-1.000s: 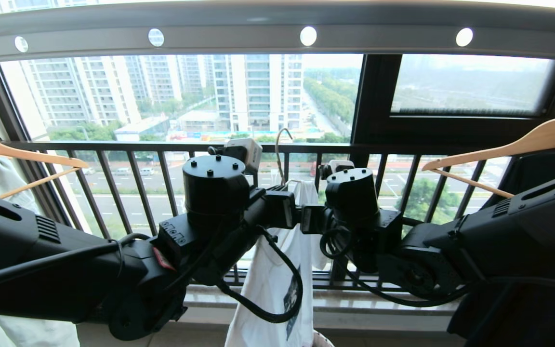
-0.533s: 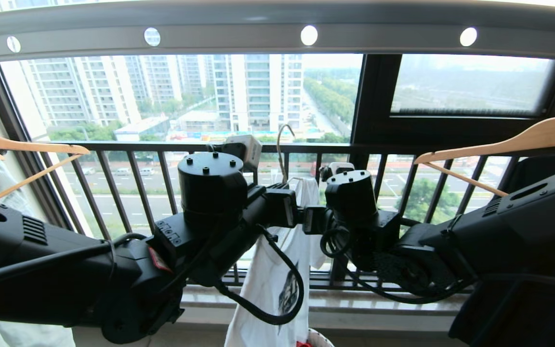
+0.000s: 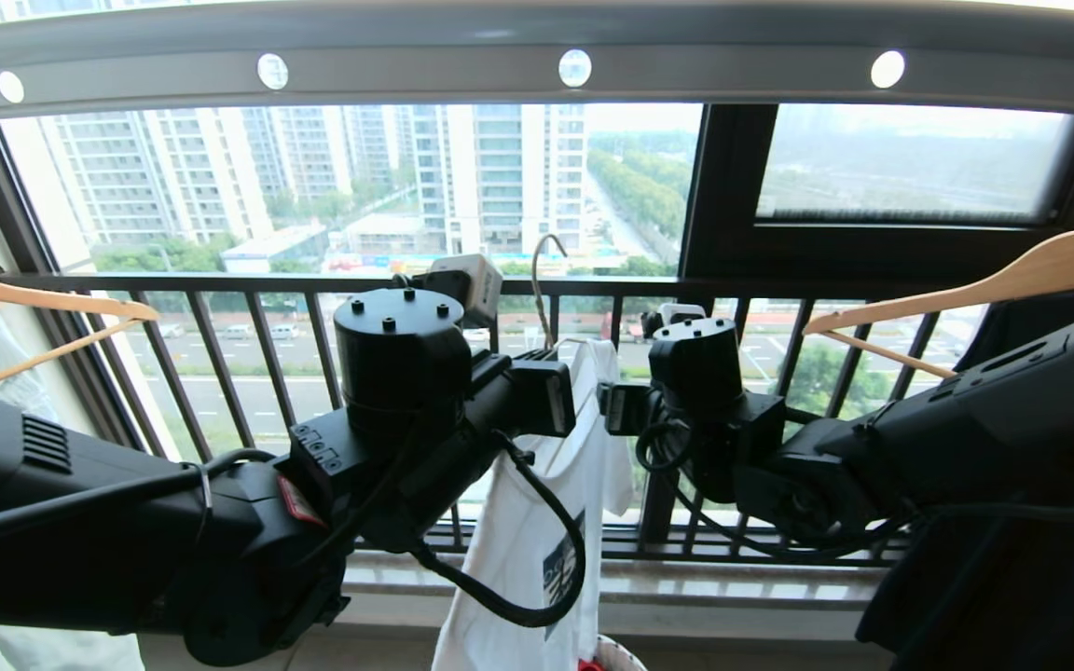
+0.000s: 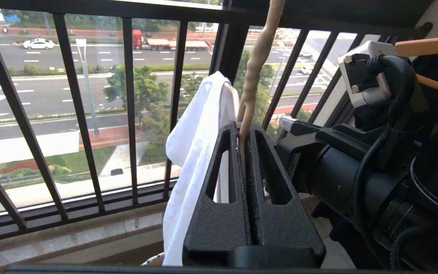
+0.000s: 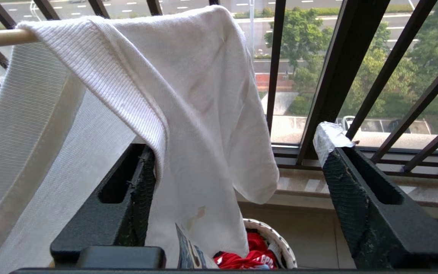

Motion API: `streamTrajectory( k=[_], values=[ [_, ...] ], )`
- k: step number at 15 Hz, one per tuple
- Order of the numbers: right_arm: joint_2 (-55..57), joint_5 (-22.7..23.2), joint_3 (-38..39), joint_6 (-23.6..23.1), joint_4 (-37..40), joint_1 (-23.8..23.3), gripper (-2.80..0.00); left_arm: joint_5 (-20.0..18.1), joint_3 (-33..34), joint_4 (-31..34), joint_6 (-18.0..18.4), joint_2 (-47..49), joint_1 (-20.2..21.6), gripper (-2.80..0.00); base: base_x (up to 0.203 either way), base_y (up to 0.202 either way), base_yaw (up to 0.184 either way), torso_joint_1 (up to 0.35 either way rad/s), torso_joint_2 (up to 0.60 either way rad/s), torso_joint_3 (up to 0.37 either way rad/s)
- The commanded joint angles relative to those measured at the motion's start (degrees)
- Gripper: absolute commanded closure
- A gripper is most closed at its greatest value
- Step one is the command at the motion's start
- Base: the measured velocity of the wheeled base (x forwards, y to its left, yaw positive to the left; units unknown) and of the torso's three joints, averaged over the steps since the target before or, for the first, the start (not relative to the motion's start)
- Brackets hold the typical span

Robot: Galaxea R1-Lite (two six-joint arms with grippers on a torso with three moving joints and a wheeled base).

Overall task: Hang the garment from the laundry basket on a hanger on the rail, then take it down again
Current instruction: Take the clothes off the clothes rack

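The white garment (image 5: pixel 188 95) hangs half-draped over one arm of the cream wire hanger (image 4: pixel 257 64), its logo low down (image 3: pixel 560 568). My left gripper (image 4: pixel 243 131) is shut on the hanger's twisted neck, holding it upright in front of the window railing, well below the grey rail (image 3: pixel 537 56). My right gripper (image 5: pixel 238 163) is open beside it. The garment's shoulder hangs between its jaws and lies against one finger (image 5: pixel 143 179), while the taped finger (image 5: pixel 333 152) stands free. The laundry basket (image 5: pixel 276 238) sits on the floor below.
A red garment (image 5: pixel 249 255) lies in the basket. Wooden hangers hang at left (image 3: pixel 43 303) and right (image 3: pixel 966 280), the right one with a black shirt (image 3: pixel 1012 606). The black window railing (image 3: pixel 313 280) stands close behind the grippers.
My right wrist has drawn away to the right from the left wrist. The garment now hangs wider, with more of its logo showing. The left gripper has kept its hold.
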Motion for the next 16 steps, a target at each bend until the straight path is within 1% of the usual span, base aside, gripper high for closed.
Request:
streamTrajectory(
  k=[1,5,8,10,16],
  values=[
    [0.0,-0.1,-0.2,0.0,-1.5,-0.5,0.0,0.1,0.1,-0.3,-0.2,-0.1,0.0,0.0,0.0,0.0,0.0,0.0,0.0,0.0],
    [-0.3,-0.1,-0.1,0.4,-3.5,-0.9,0.0,0.0,0.1,0.0,-0.1,0.0,-0.1,0.0,0.0,0.0,0.0,0.0,0.0,0.0],
    [0.1,0.0,0.0,0.2,-8.2,-1.5,0.0,0.0,0.5,0.1,-0.1,0.3,-0.4,0.0,0.0,0.0,0.0,0.0,0.0,0.0],
    [1.3,0.1,-0.2,0.0,-11.0,-3.2,0.0,0.0,0.9,0.1,-0.2,0.5,-1.0,0.0,0.0,0.0,0.0,0.0,0.0,0.0],
    [5.4,0.2,-2.2,0.2,-11.6,-6.5,0.0,0.0,1.1,0.2,-0.1,-0.8,-1.7,0.0,0.0,0.0,0.0,0.0,0.0,0.0]
  ],
)
